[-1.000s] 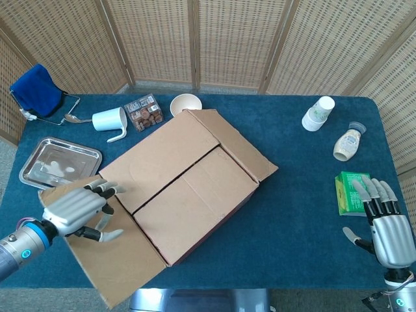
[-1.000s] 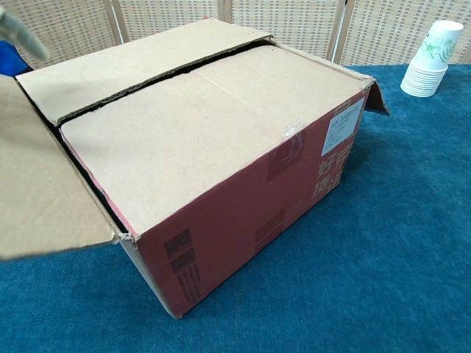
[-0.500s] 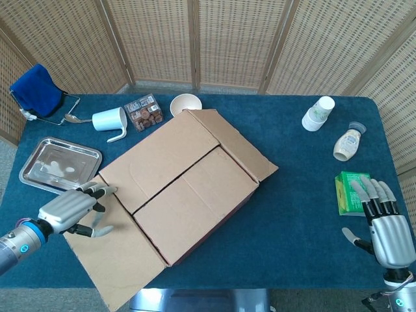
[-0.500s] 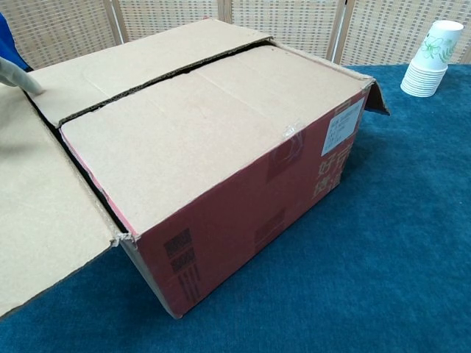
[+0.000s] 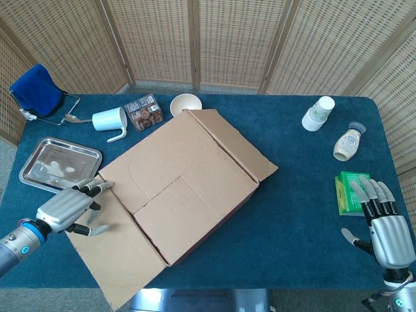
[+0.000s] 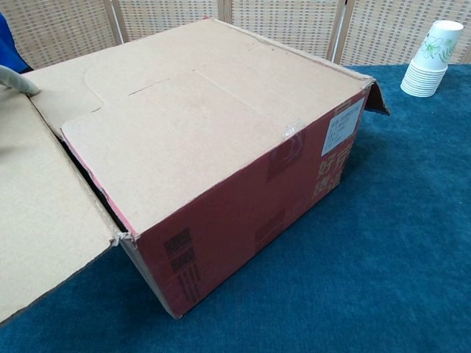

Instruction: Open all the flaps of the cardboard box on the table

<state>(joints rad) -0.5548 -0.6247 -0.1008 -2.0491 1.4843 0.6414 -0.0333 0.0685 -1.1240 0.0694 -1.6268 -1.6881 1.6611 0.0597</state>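
The cardboard box (image 5: 188, 188) sits mid-table, brown on top with a red side (image 6: 257, 220). Its left end flap (image 5: 117, 253) is folded out flat toward the near left. The right end flap (image 5: 240, 146) stands out past the far right edge. Both long top flaps lie closed and flush (image 6: 184, 110). My left hand (image 5: 65, 211) presses a fingertip on the far top flap at the box corner, fingers spread and holding nothing; one fingertip (image 6: 16, 79) shows in the chest view. My right hand (image 5: 383, 224) hovers open at the near right, away from the box.
A steel tray (image 5: 60, 162), white mug (image 5: 110, 121), snack pack (image 5: 143, 112), bowl (image 5: 185, 104), spoon (image 5: 77, 119) and blue cloth (image 5: 36, 89) lie at the far left. Stacked paper cups (image 5: 318, 113), a bottle (image 5: 347, 143) and a green box (image 5: 349, 193) stand on the right.
My left hand has lowered and drawn left, laying the left flap flatter. The dark gap between the two top flaps has closed. The right hand stayed still.
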